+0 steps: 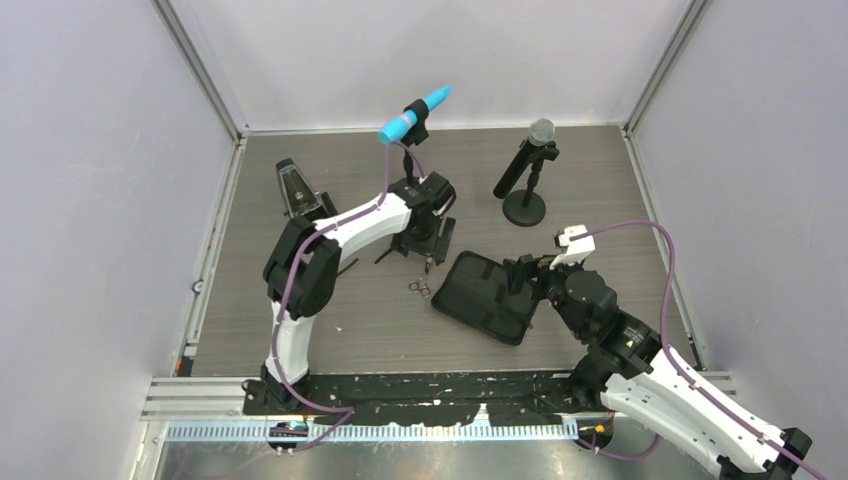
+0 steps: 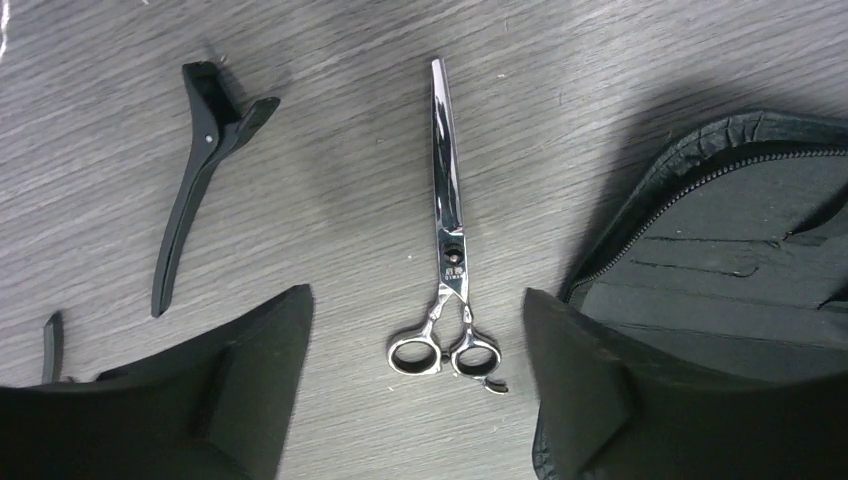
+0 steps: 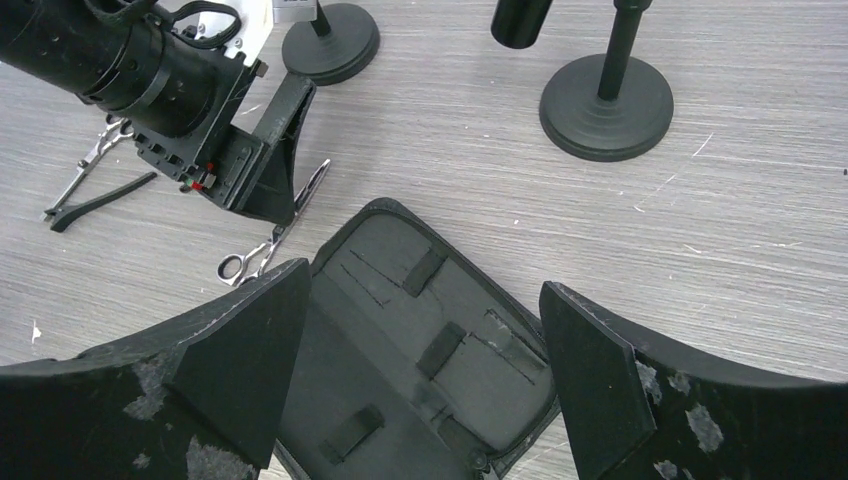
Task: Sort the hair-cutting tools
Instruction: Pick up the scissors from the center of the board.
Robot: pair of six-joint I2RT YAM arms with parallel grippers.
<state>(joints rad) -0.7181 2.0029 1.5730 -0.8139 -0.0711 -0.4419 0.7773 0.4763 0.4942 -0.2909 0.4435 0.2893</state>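
From above: left gripper (image 1: 427,245) low over the scissors (image 1: 420,288), just beside the left corner of the open case (image 1: 490,295); right gripper (image 1: 522,277) at the case's far edge, jaws wide, holding nothing

Left wrist: jaws spread and empty, straddling the ring end of the scissors, blades shut and pointing away; clip (image 2: 195,190) well off to the left, case close on the right. Probably the pick-up of this pair. Drop straight down to the surface (image 2: 330,120), keep the right finger off the case rim, and close across the shank just above the rings, not on the rings, for fear of slip or pivot on flat polished steel

Right wrist: case lying open between the spread fingers, elastic loops (image 3: 425,270) showing; second scissors (image 3: 90,170) beyond the left arm (image 3: 120,60). Hold the right arm ready to steady the case, clear of the left arm's path
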